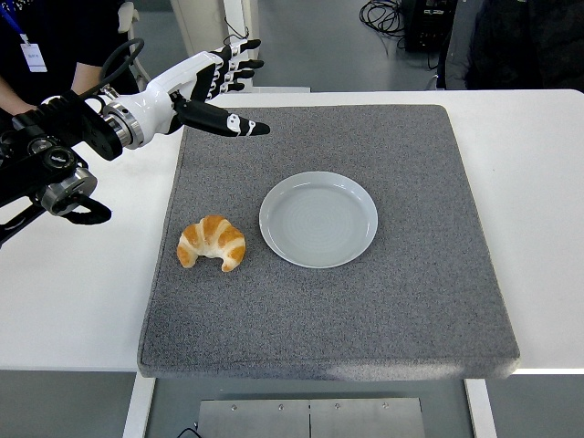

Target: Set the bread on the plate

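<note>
Croissant-shaped bread (212, 243) lying on grey mat (328, 246), left of centre, both tips pointing toward the near edge. Golden-brown, intact, flat on the mat surface. Not on the plate.

Plate (318, 219) pale grey-blue, round, resting on the mat near its middle. Just beside the bread on its right, a narrow strip of mat showing between the two; not touching. Nothing on the plate.

Mat covering most of the white desk (73, 301), with bare desk visible on left, right and far sides.

Left arm entering from the left edge, black joints near the edge, white forearm shell further in. Left hand (222, 87) raised over the far-left corner of the mat, well apart from the bread and the plate. Fingers (239, 62) spread and extended, thumb stretched out toward the mat's middle; nothing held. No contact with bread, plate or mat discernible.

Right arm and hand not seen anywhere in the head view.

Person (46, 41) in dark clothing at the top-left corner behind the desk, blue lanyard and badge visible; partly hidden by the robot's arm. Second dark figure or garment at the top-right corner, too cropped to identify further.

Cables (383, 14) on the floor beyond the far side of the desk. Metal panel (310, 418) below the near desk edge.
</note>
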### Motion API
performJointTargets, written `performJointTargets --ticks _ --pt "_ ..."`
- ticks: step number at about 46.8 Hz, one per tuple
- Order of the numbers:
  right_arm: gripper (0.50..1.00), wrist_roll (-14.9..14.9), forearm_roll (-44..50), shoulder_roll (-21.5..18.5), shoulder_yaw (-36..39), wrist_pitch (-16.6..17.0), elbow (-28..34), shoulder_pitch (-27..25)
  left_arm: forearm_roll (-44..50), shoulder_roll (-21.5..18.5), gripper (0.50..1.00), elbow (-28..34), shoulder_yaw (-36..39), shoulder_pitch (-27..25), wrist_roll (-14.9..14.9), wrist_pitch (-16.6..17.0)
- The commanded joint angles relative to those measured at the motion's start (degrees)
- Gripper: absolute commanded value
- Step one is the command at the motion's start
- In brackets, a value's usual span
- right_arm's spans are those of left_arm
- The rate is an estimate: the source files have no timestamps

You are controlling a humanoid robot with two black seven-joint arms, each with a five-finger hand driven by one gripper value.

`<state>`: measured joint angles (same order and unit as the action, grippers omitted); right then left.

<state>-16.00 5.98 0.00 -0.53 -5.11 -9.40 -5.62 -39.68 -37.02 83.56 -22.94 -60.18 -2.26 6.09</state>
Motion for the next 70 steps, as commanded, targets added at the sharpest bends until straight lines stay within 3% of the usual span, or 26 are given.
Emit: performJointTargets --ticks 1,11,19,25,38,58,70 --pt "1.000 0.0 0.0 0.0 0.0 0.0 0.0 0.0 -4.1 -1.2 0.946 1.7 0.0 0.1 0.1 -2.0" --pt "1.000 0.0 0.0 0.0 0.0 0.0 0.0 0.0 -12.2 -4.5 0.946 4.6 0.0 0.8 0.9 -10.1" --pt "1.000 0.0 0.0 0.0 0.0 0.0 0.0 0.0 -15.3 -6.0 0.946 4.7 0.1 1.0 1.2 -14.4" --pt "1.000 0.0 0.0 0.0 0.0 0.0 0.0 0.0 -18.8 -7.0 0.946 4.7 0.1 2.8 3.1 -16.2" --pt "1.000 0.0 0.0 0.0 0.0 0.0 0.0 0.0 -29.6 -7.7 0.946 4.6 0.1 9.1 9.7 -16.3" --pt "1.000 0.0 0.0 0.0 0.0 0.0 0.0 0.0 -30.2 -8.0 0.931 2.7 0.2 13.5 10.1 -13.7" --pt "1.000 0.0 0.0 0.0 0.0 0.0 0.0 0.0 -35.6 -7.5 0.907 1.2 0.2 15.5 12.3 -12.1"
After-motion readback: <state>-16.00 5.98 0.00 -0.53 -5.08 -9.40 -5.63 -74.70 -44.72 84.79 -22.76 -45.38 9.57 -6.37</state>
